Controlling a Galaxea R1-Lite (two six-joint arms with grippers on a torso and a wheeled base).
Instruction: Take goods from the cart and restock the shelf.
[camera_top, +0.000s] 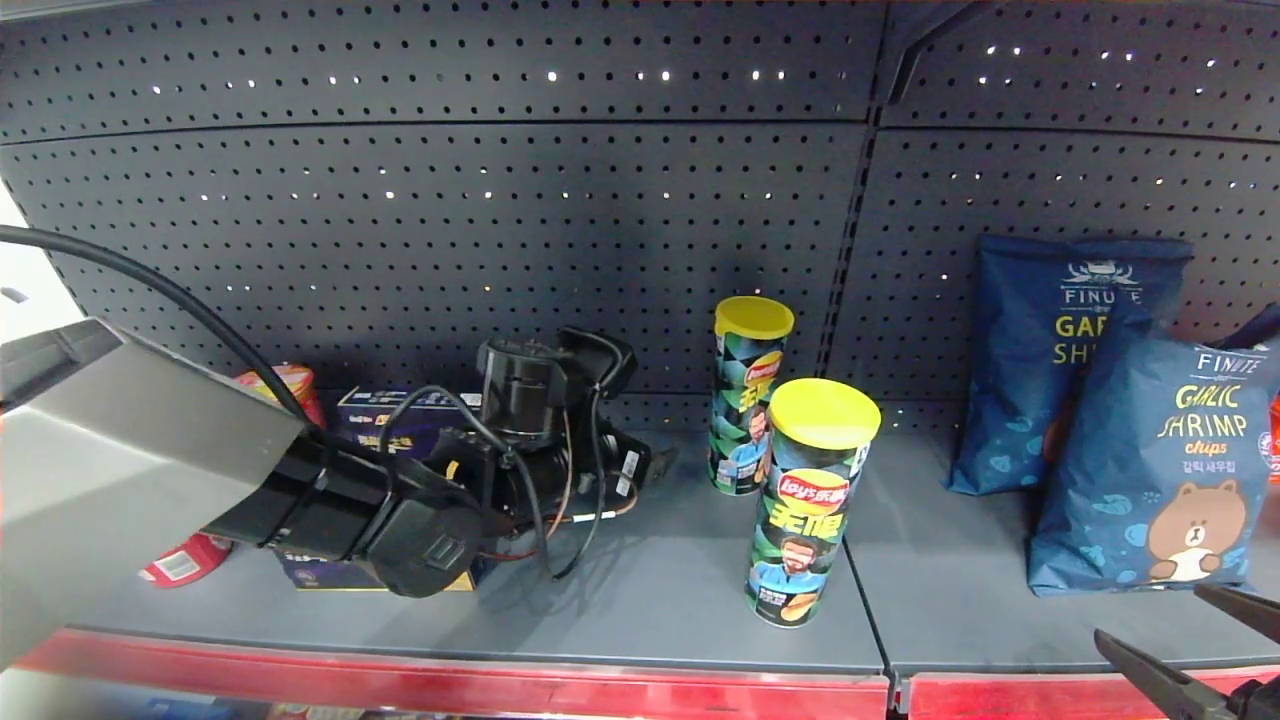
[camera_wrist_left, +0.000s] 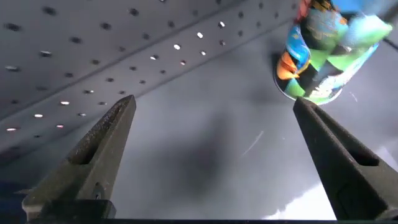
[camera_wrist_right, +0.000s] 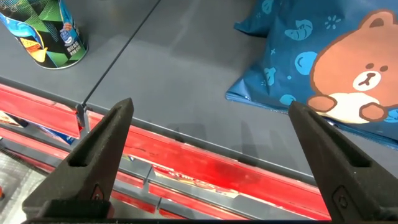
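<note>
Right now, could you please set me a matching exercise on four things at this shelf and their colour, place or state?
Things: 1 rear chip can; 2 bear-printed bag; 3 left gripper; 4 shelf's front lip.
Matches: A red; B open above bare shelf; C yellow-lidded, by the pegboard; D right of the shelf seam.
Pairs: 1-C, 2-D, 3-B, 4-A.

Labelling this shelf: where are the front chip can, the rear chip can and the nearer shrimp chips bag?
front chip can (camera_top: 805, 505), head view, printed side.
rear chip can (camera_top: 738, 408), head view, printed side.
nearer shrimp chips bag (camera_top: 1150, 470), head view, front face.
</note>
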